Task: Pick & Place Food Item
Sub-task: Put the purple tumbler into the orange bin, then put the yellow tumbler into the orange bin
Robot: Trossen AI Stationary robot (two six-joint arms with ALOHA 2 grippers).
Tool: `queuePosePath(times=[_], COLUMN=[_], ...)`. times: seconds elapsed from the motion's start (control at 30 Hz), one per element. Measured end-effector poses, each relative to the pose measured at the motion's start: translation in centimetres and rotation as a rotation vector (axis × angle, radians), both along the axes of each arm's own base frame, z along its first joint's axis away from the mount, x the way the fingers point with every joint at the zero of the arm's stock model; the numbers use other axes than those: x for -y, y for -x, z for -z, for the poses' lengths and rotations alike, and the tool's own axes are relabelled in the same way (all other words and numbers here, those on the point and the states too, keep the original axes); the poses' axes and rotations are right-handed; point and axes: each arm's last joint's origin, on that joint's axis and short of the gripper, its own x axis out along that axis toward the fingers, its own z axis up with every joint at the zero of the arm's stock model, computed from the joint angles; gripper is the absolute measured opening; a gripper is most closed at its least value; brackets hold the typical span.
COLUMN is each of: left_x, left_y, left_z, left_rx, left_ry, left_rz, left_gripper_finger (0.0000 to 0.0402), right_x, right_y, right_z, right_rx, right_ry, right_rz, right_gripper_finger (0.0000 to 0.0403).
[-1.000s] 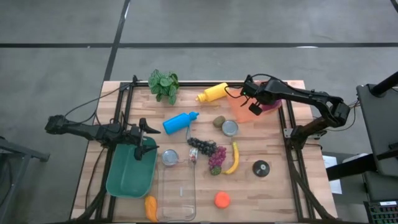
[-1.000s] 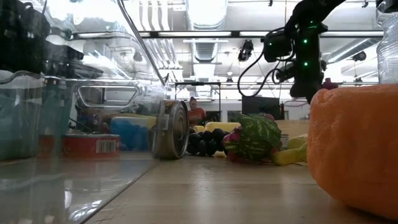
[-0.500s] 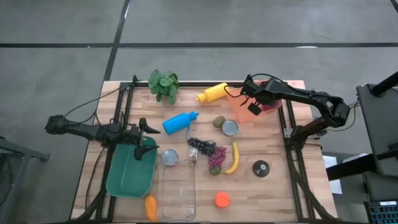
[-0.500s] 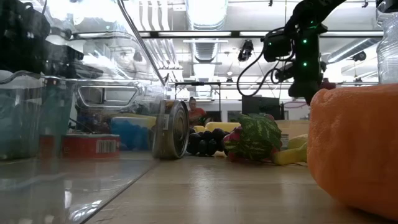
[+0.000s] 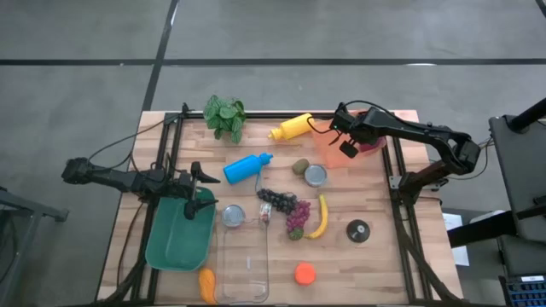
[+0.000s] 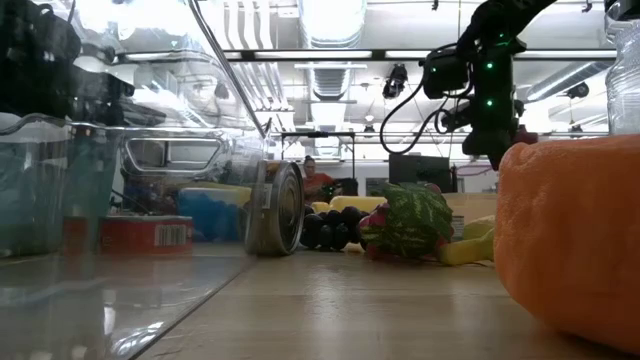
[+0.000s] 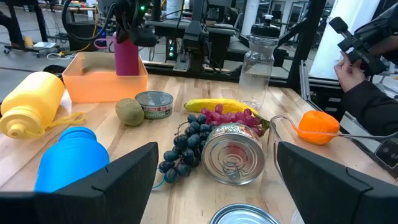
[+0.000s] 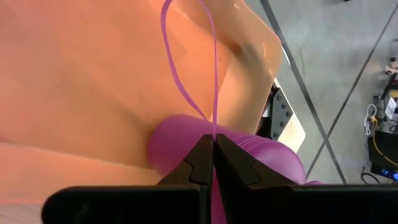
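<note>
1. Magenta bottle (image 8: pixel 249 149) stands upright in the orange bin (image 7: pixel 106 84), directly beyond your right gripper (image 8: pixel 214 155) fingertips; it looks light, hard and smooth.
2. Purple strap (image 8: pixel 186 93) is thin and limp. It is the only handle here, so expect the bottle to swing.
3. Right fingers (image 8: pixel 193 165) are pinched fully together on that strap.
4. Left gripper (image 5: pixel 200 189) hangs spread wide and empty over the green bin (image 5: pixel 175 239).

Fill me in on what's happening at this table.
The right gripper is shut on the thin loop of a purple bottle, which sits in the orange bin at the table's far right. The left gripper waits open over the green tray. Grapes, a banana and cans lie untouched between them.
</note>
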Motion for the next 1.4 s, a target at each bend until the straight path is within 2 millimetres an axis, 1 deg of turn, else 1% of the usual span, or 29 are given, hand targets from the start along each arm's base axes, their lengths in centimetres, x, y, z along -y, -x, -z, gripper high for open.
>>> queuePosePath(times=[0.1,0.33,0.57,0.83,0.9,1.07,1.17,1.27,1.4], left_x=[0.0,0.0,0.0,0.0,0.0,0.0,0.0,0.0,0.0], left_y=[0.0,0.0,0.0,0.0,0.0,0.0,0.0,0.0,0.0], left_z=[0.0,0.0,0.0,0.0,0.0,0.0,0.0,0.0,0.0], left_rx=[0.0,0.0,0.0,0.0,0.0,0.0,0.0,0.0,0.0], left_ry=[0.0,0.0,0.0,0.0,0.0,0.0,0.0,0.0,0.0], left_rz=[0.0,0.0,0.0,0.0,0.0,0.0,0.0,0.0,0.0], left_gripper_finger=[0.0336,0.0336,0.0336,0.0336,0.0336,0.0336,0.0336,0.0336,0.0336], right_x=[0.0,-0.1,-0.1,0.2,0.2,0.1,0.0,0.1,0.0], right_y=[0.1,0.1,0.1,-0.3,-0.4,-0.2,-0.2,-0.3,-0.7], right_z=[-0.1,-0.2,-0.3,-1.5,-1.8,-2.0,-2.0,-2.4,-3.4], right_rx=[0.002,-0.01,-0.012,0.013,0.015,-0.009,-0.007,0.012,0.034], right_ry=[0.001,-0.006,-0.018,0.005,0.007,-0.01,-0.025,-0.03,-0.018], right_rz=[-0.003,-0.025,-0.039,-0.039,-0.039,-0.039,-0.04,-0.042,-0.056], right_gripper_finger=[0.0018,0.0068,0.0075,0.0078,0.0086,0.0129,0.0148,0.0153,0.0153])
